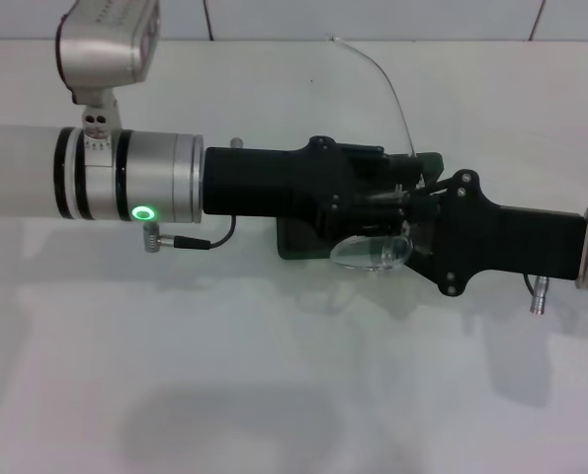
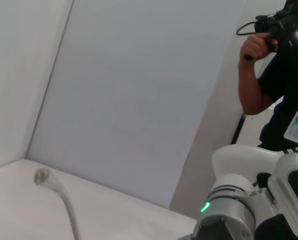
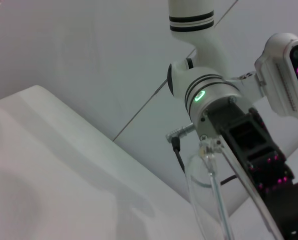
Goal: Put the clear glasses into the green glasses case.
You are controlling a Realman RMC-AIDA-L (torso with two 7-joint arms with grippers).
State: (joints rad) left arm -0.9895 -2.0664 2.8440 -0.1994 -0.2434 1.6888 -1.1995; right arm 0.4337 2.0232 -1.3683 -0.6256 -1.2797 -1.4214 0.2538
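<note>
White matte table [image 1: 274, 395], clear glasses [image 1: 373, 252] over green glasses case [image 1: 298, 242]; left gripper part open, right gripper closed on the glasses.

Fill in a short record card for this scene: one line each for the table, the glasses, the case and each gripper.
table: white tabletop
clear glasses: lens between the two grippers, over the case; one thin arm juts toward the far edge
green glasses case: mostly hidden under the grippers, edge showing
left gripper: reaches in from the left, above the case
right gripper: reaches in from the right, meets the left one at the glasses
</note>
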